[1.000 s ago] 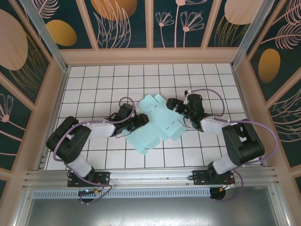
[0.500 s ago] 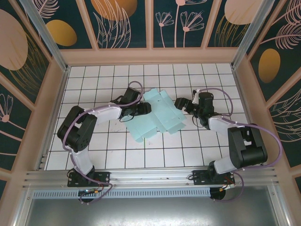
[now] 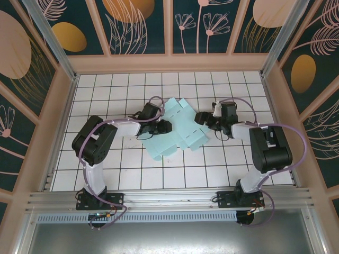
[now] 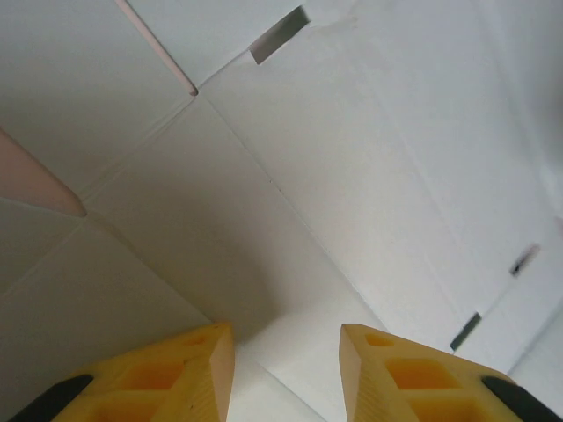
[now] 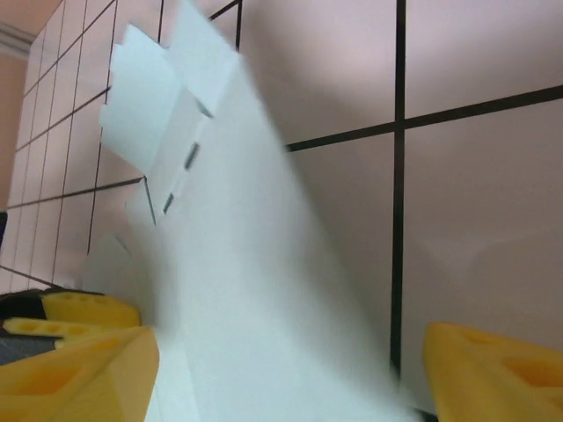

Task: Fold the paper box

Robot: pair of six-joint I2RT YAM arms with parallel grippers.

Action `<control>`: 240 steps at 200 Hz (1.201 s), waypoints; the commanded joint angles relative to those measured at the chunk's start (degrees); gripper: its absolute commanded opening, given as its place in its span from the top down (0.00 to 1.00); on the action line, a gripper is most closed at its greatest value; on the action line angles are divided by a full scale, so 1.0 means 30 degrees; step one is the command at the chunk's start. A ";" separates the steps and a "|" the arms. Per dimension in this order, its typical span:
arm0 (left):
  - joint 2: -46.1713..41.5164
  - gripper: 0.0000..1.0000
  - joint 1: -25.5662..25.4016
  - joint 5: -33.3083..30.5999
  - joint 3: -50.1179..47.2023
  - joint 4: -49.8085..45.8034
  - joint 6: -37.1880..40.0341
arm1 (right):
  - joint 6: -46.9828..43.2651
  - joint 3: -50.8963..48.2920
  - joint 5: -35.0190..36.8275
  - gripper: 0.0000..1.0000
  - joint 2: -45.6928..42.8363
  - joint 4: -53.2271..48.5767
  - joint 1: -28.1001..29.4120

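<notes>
While the paper box lies as an unfolded mint-green cut-out at the middle of the tiled table, with its flaps splayed and one panel tilted up off the surface, you have little margin for a clean fold. Thin card like this probably creases wherever it is pressed, so a push that lands off a scored line could set a wrong fold. A pinch across two layers could lock flaps together. Watch the left gripper, just left of the table's middle at the card's left side. In the left wrist view its yellow fingers stand a moderate gap apart over bare card, and you can see nothing clamped between them. The right gripper sits just right of the table's middle at the card's right edge. In the right wrist view its jaws stand wide, with a raised sheet of the box running up between them unpinched. If both close and pull apart, the card may tear at a slot or slide on the smooth surface instead of bending. Count one box, two grippers on two arms, and one table.
</notes>
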 commanded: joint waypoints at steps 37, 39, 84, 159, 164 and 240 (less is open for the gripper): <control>0.1282 0.63 -0.0076 -0.0050 -0.1049 -0.0560 0.0535 | -0.2727 0.2091 -0.3123 0.52 0.1478 -0.0340 -0.0260; 0.1305 0.63 -0.0077 -0.0048 -0.1049 -0.0559 0.0532 | -0.2809 0.2160 -0.3196 0.53 0.1512 -0.0341 -0.0267; 0.1254 0.62 -0.0056 -0.0402 -0.0744 -0.1321 0.1300 | -0.3950 0.3218 -0.4886 0.68 0.1993 -0.1110 -0.0265; 0.1430 0.62 -0.0074 -0.0399 -0.0698 -0.1426 0.1717 | -0.5384 0.5365 -0.3315 0.21 0.3028 -0.3512 -0.1428; 0.1379 0.62 -0.0060 -0.0385 -0.0712 -0.1387 0.1733 | -0.5497 0.5562 -0.3410 0.22 0.3287 -0.3757 -0.1492; 0.1513 0.62 -0.0063 -0.0194 -0.0969 -0.1057 0.1762 | -0.7161 0.8032 -0.6756 0.50 0.5885 -0.6836 -0.1231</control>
